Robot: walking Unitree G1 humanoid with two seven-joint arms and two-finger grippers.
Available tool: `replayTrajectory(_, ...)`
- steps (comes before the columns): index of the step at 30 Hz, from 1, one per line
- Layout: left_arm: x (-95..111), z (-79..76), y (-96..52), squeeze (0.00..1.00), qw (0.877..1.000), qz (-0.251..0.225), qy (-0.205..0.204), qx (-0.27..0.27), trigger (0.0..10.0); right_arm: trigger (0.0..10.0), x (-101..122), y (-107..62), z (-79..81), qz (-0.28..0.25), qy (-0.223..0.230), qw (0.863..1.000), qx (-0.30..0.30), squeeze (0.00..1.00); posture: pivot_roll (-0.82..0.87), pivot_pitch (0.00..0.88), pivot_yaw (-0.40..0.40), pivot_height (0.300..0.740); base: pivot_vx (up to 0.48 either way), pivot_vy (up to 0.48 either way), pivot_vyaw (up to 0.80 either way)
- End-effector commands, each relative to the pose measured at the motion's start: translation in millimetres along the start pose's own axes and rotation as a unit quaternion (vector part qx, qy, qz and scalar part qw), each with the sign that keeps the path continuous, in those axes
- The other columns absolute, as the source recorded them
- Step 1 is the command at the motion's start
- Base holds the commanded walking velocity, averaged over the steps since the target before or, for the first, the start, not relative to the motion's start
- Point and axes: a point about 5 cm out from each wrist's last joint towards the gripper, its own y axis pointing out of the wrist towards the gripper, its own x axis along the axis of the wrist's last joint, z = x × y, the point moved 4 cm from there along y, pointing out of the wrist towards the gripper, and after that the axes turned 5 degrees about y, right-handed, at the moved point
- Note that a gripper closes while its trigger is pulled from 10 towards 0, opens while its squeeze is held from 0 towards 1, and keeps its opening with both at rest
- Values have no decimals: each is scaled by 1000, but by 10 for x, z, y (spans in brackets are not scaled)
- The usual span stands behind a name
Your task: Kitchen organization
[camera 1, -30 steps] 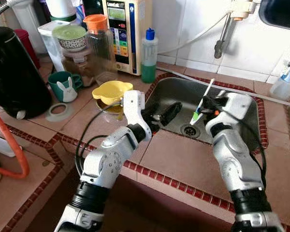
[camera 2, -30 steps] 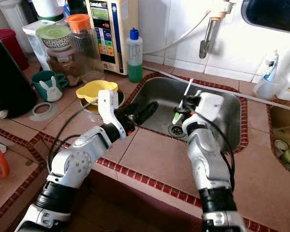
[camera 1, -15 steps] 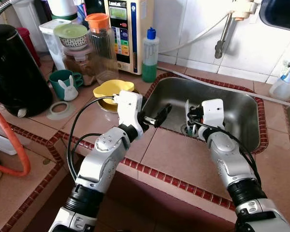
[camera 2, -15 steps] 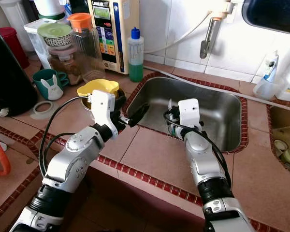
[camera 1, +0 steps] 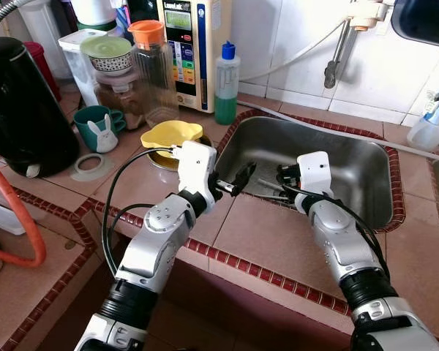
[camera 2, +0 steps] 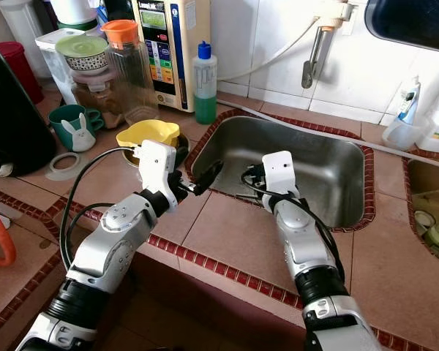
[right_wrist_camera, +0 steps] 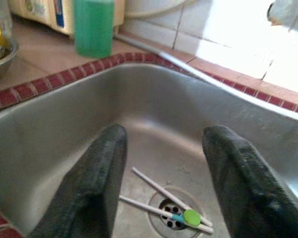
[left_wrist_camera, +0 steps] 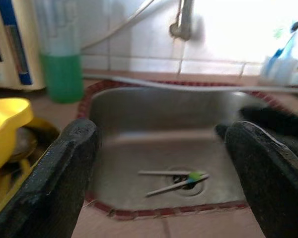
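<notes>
Over the sink: both arms reach above the steel sink (camera 1: 366, 175) set in a tiled counter (camera 1: 263, 241).
Task's thing: two thin white sticks (right_wrist_camera: 159, 198), one with a green and blue tip, lie crossed on the sink floor, touching the drain (right_wrist_camera: 171, 218). What they are exactly cannot be told; they look like slim brushes or utensils.
Right gripper (right_wrist_camera: 164, 163): fingers spread apart, holding nothing, poised above the sticks and aimed nearly level across the sink.
Left gripper (left_wrist_camera: 161, 163): fingers wide apart, empty, at the sink's near-left rim, looking across the basin.
Handling, as a judgement: the sticks seem very light, stiff and narrow; lying flat on smooth, possibly wet steel, they may skid or roll away from closing fingers.
Where to hold: likely mid-shaft, where the sticks lie on plain steel away from the drain holes, pinching across the shaft and one stick at a time.
Nearby: a green soap bottle (camera 1: 225, 84) by the sink's far-left corner, a yellow cup (camera 1: 170, 136) left of the rim.
</notes>
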Motion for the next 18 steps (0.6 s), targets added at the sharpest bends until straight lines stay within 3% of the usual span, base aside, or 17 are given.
replayTrajectory(1, 13, 80, 12, 1000, 1000, -2, 17, 19, 10000, 10000, 106, -13, -4, -20, 14, 1000, -4, 1000, 118, 40, 36, 740, 0, 0, 0)
replayTrajectory(7, -73, 232, 7, 1000, 996, 4, 66, 54, 10000, 10000, 283, -183, 149, -58, 67, 996, 24, 1000, 109, 35, 27, 740, 0, 0, 0)
replayTrajectory(8, -106, 248, 16, 812, 995, 7, 79, 56, 10000, 10000, 326, -252, 215, -64, 79, 994, 40, 1000, 106, 32, 24, 740, 0, 0, 0)
replayTrajectory(9, -120, 254, 22, 220, 995, 9, 85, 57, 10000, 10000, 340, -283, 241, -66, 86, 993, 47, 1000, 103, 31, 21, 740, 0, 0, 0)
replayTrajectory(10, -134, 259, 29, 0, 994, 10, 92, 58, 10000, 10000, 353, -320, 265, -66, 92, 992, 53, 1000, 101, 31, 21, 740, 0, 0, 0)
replayTrajectory(15, -219, 287, 62, 0, 986, 18, 157, 49, 10000, 10000, 451, -561, 429, -64, 118, 986, 102, 1000, 84, 27, 22, 740, 0, 0, 0)
replayTrajectory(16, -237, 294, 64, 0, 984, 20, 171, 47, 10000, 10000, 464, -605, 461, -61, 123, 984, 114, 639, 81, 29, 22, 740, 0, 0, 0)
replayTrajectory(17, -237, 294, 64, 0, 984, 20, 171, 47, 10000, 10000, 464, -605, 461, -61, 123, 984, 114, 639, 81, 29, 22, 740, 0, 0, 0)
replayTrajectory(18, -275, 308, 69, 0, 979, 24, 197, 44, 10000, 10000, 483, -695, 524, -50, 136, 980, 135, 0, 78, 28, 21, 740, 0, 0, 0)
